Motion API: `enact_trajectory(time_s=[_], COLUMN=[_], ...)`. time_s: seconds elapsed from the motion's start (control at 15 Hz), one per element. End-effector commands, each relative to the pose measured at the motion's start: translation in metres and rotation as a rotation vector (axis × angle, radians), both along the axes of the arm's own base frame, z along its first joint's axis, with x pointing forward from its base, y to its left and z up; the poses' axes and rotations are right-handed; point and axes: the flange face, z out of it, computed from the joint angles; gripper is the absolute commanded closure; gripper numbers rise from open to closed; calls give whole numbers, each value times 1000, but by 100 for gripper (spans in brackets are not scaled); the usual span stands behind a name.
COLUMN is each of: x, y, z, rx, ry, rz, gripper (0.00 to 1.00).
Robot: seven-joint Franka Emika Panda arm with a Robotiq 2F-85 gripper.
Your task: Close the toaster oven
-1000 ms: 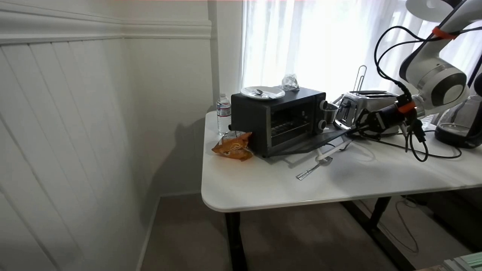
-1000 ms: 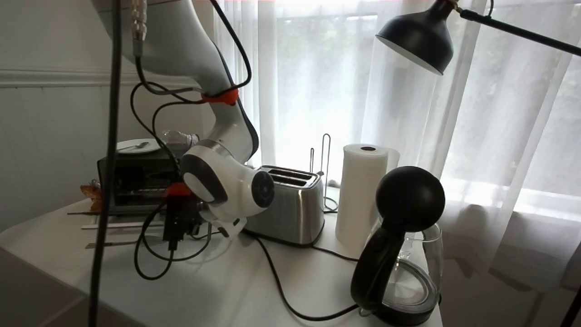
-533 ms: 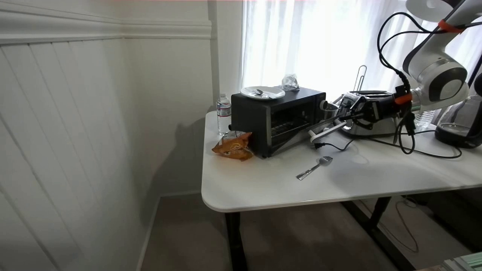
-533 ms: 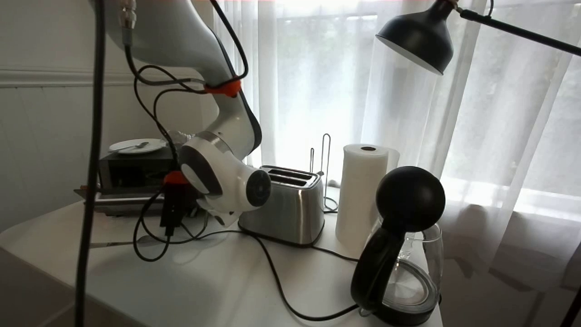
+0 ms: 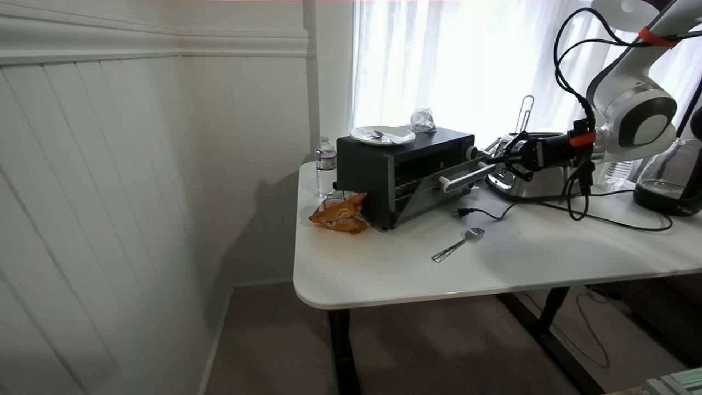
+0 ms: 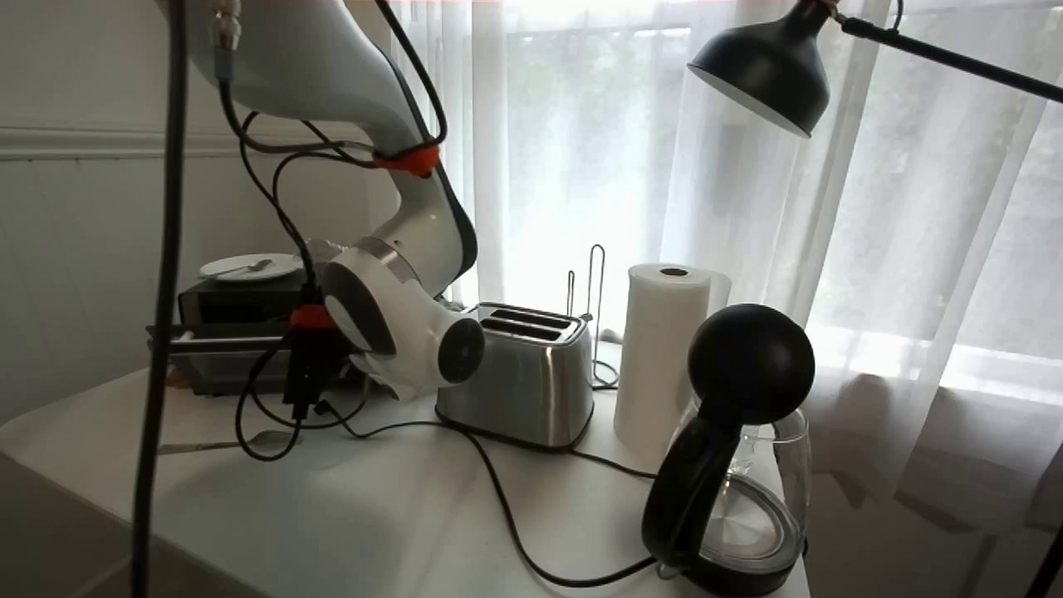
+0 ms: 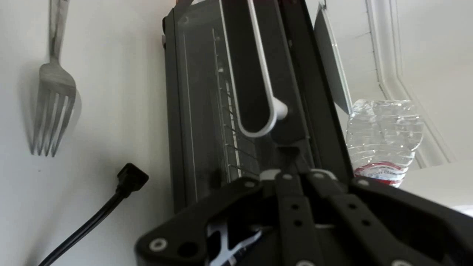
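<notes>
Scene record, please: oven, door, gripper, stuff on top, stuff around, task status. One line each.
toaster oven: black, on white table
door: partly open, tilted; pale handle
gripper: looks shut, near the door's upper edge and one handle end; contact unclear
on top: white plate with utensil; clear crinkled item
in front: fork, black plug
beside: orange bag, upright bottle
other: silver slot toaster, paper roll, glass kettle
status: not yet closed
</notes>
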Motion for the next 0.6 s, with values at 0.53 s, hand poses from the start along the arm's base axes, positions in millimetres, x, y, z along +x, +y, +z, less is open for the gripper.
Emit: enact_trajectory(time_s=[0.53], x=[5], y=[27], z=[10], rx=[51], ry=[-139], rz=[-97], gripper=[100])
